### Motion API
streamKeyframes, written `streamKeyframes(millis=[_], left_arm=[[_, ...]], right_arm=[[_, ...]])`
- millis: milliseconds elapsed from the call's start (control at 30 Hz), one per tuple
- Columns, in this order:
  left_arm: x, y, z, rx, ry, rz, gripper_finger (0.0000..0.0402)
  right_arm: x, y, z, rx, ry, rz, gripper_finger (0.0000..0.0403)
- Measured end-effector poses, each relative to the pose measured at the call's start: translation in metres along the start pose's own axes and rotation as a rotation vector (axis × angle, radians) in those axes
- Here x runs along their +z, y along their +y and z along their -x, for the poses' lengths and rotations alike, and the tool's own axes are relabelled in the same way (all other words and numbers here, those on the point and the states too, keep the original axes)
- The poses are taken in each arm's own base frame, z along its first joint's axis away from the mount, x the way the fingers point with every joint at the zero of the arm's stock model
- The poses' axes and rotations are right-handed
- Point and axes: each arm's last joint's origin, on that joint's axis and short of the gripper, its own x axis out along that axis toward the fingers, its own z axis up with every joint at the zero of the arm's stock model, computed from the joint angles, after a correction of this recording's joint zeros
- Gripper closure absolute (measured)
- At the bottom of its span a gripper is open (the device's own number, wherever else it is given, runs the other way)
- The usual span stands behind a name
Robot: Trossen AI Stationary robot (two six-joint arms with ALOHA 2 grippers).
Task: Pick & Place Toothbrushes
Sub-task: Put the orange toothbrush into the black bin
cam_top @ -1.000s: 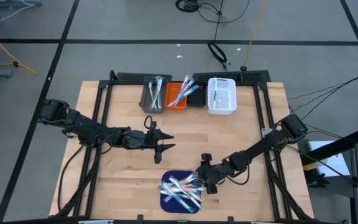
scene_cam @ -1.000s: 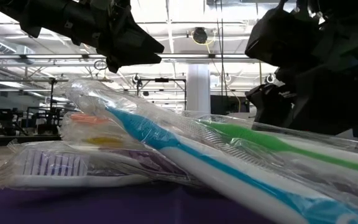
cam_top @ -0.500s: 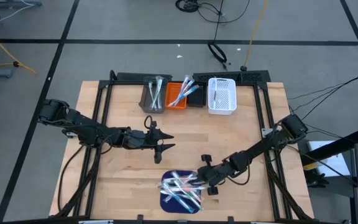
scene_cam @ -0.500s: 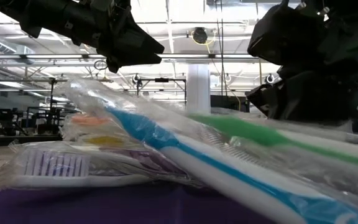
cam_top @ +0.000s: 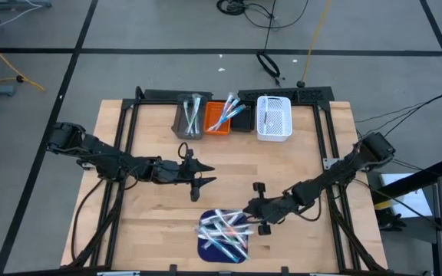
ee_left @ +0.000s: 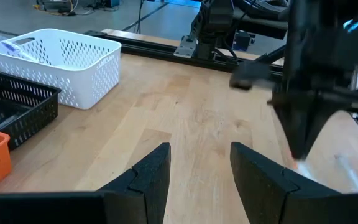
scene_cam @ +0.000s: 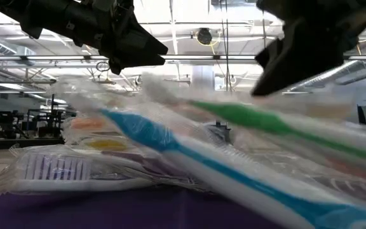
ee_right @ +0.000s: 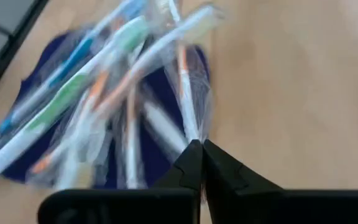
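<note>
Several toothbrushes (cam_top: 222, 232) in clear wrappers lie heaped on a dark blue mat (cam_top: 206, 247) near the table's front edge. My right gripper (cam_top: 243, 218) stands over the heap's right side, slanting down, and is shut on one wrapped toothbrush (ee_right: 185, 93) with a white and orange handle. In the low view a green toothbrush (scene_cam: 259, 119) and a blue one (scene_cam: 170, 143) cross the heap. My left gripper (cam_top: 206, 181) hovers open over the bare table left of centre, its fingers (ee_left: 148, 177) with nothing between them. My right gripper pinches the near end of the toothbrush's clear wrapper (ee_right: 193, 135) between its two fingertips. The fingers come slanting down from the table's right side, roughly along the brush. The held end is raised; the rest still runs into the heap on the mat.
Along the table's far edge stand a grey bin (cam_top: 189, 116), an orange bin (cam_top: 218, 119), a black bin (cam_top: 242, 120) and a white basket (cam_top: 274, 118); the first two hold toothbrushes. Bare wood lies between the bins and the mat.
My right gripper has risen from the heap, taking the wrapper end with it. The heap has stirred: in the low view the green toothbrush's head end has come up, while the bottom brushes have stayed put.
</note>
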Motion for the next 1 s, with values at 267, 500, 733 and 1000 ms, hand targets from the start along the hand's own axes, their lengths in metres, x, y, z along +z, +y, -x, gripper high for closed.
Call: streamKeyframes(millis=[267, 500, 733, 1000], left_arm=[[0.0, 0.0, 0.0, 0.0, -0.001, 0.001, 0.0231], [0.006, -0.001, 0.0, -0.013, -0.057, 0.023, 0.0231], [0.01, -0.002, 0.0, -0.03, -0.094, 0.042, 0.0231], [0.007, -0.007, 0.001, -0.197, -0.038, 0.106, 0.0231]], right_arm=[[0.017, -0.007, 0.034, -0.152, -0.112, 0.007, 0.0402], [0.022, -0.016, 0.043, -0.262, -0.144, -0.016, 0.0402], [0.024, -0.022, 0.043, -0.333, -0.165, -0.029, 0.0402], [0.026, -0.031, 0.041, -0.364, -0.157, -0.024, 0.0402]])
